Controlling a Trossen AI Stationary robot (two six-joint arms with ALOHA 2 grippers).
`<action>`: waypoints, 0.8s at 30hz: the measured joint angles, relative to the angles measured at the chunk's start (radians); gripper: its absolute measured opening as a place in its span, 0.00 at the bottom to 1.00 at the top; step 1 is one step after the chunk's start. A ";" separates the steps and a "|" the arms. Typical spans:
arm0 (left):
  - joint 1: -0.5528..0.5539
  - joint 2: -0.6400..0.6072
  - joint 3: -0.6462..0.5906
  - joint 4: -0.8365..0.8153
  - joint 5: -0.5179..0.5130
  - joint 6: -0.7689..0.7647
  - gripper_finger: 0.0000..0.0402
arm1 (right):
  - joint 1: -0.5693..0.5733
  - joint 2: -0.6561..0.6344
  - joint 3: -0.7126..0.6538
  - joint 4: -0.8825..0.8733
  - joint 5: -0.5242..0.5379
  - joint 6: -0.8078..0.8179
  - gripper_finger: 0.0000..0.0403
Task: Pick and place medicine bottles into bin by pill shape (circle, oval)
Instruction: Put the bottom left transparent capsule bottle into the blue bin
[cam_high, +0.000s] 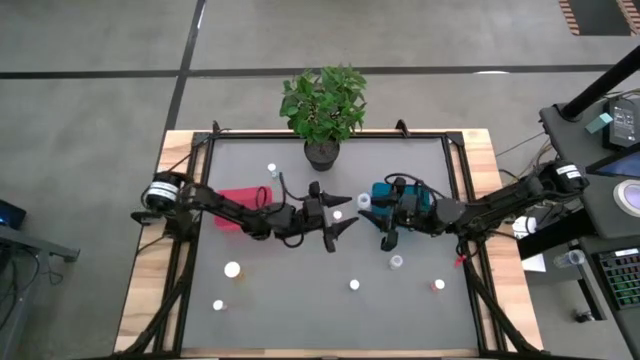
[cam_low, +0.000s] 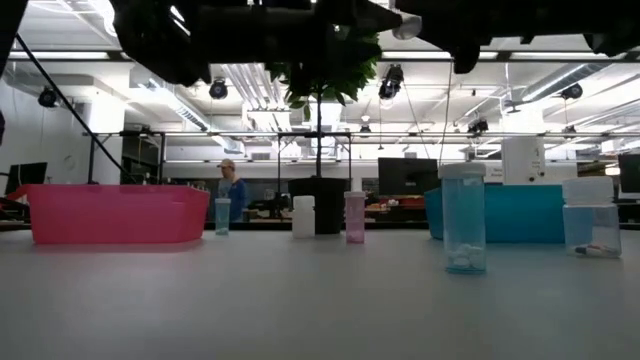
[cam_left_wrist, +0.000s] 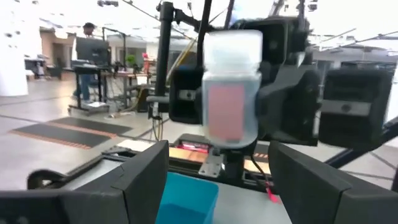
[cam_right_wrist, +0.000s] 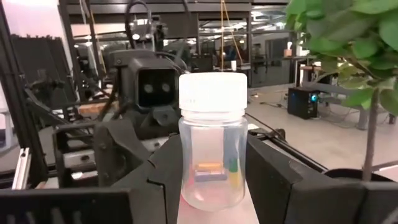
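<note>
Clamping a clear medicine bottle (cam_right_wrist: 212, 143), right pincer (cam_right_wrist: 211, 180) raised mid-table, left pincer (cam_high: 338, 226) spread apart, facing it.

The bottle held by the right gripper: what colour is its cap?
White. The cap of the bottle in the right gripper shows best in the right wrist view.
</note>
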 joint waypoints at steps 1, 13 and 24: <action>0.002 0.006 0.000 0.014 0.012 -0.004 0.64 | 0.000 0.013 0.010 0.000 0.000 -0.004 0.33; 0.010 0.010 0.000 0.017 0.060 -0.003 0.64 | 0.000 0.103 0.080 -0.001 0.004 -0.008 0.33; 0.010 0.010 0.000 0.016 0.064 0.042 0.59 | 0.004 0.118 0.091 0.000 0.004 0.007 0.33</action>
